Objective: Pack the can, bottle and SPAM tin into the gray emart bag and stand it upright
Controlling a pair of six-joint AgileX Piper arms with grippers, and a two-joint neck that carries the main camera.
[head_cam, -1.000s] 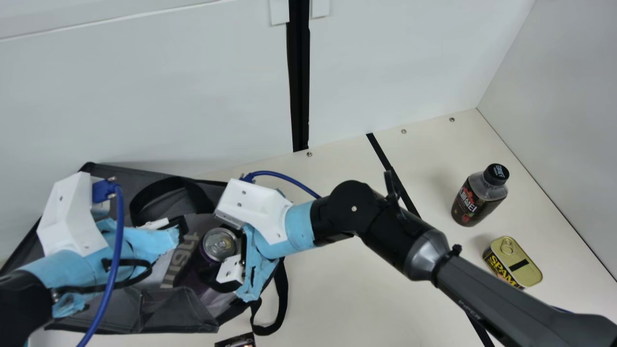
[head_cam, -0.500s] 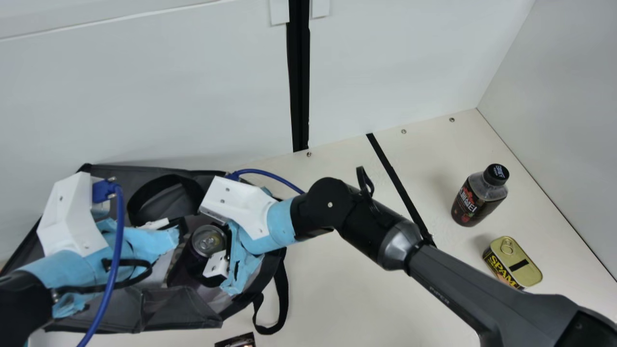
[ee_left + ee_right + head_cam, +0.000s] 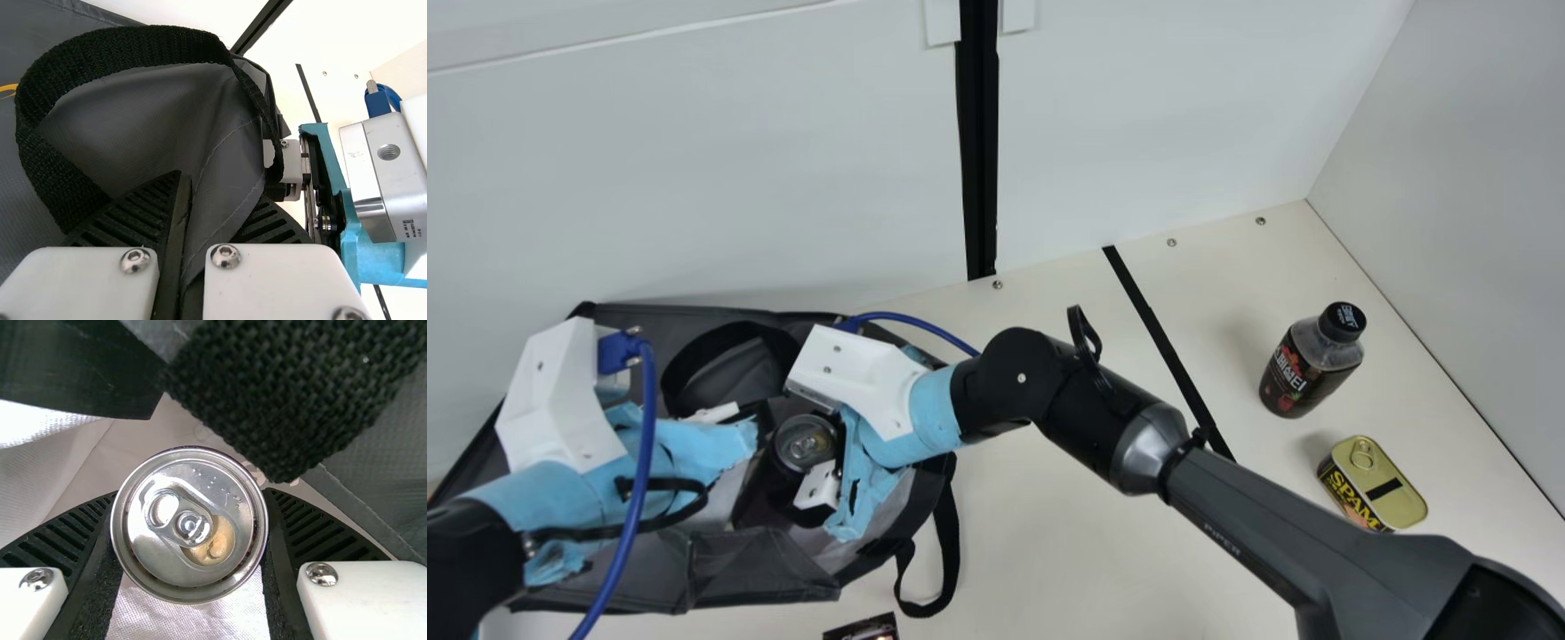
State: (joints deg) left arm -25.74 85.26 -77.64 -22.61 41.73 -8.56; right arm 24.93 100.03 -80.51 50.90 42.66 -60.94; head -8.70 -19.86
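Pull-tab can [image 3: 805,443] clamped between the right gripper's [image 3: 815,484] ribbed fingers, inside the open gray emart bag [image 3: 760,571].
Left gripper [image 3: 734,437] pinches the bag's creased fabric near a coarse-woven black strap [image 3: 127,53]; capped bottle [image 3: 1303,369] and rectangular SPAM tin [image 3: 1387,498] stand outside on the table [image 3: 1085,533].

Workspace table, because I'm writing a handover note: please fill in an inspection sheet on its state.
surface: cream table, crossed by a black strip
bag: gray emart bag, open
can: upright, inside the bag's opening
bottle: standing on the table, capped
SPAM tin: on the table, pull ring up
clutter: dark item at the main view's bottom edge, partly cut off
left end effector: closed on bag fabric
right end effector: closed around the can
cables: blue cable across left arm; another by right wrist
surroundings: pale panels, black post
damage: nothing seen
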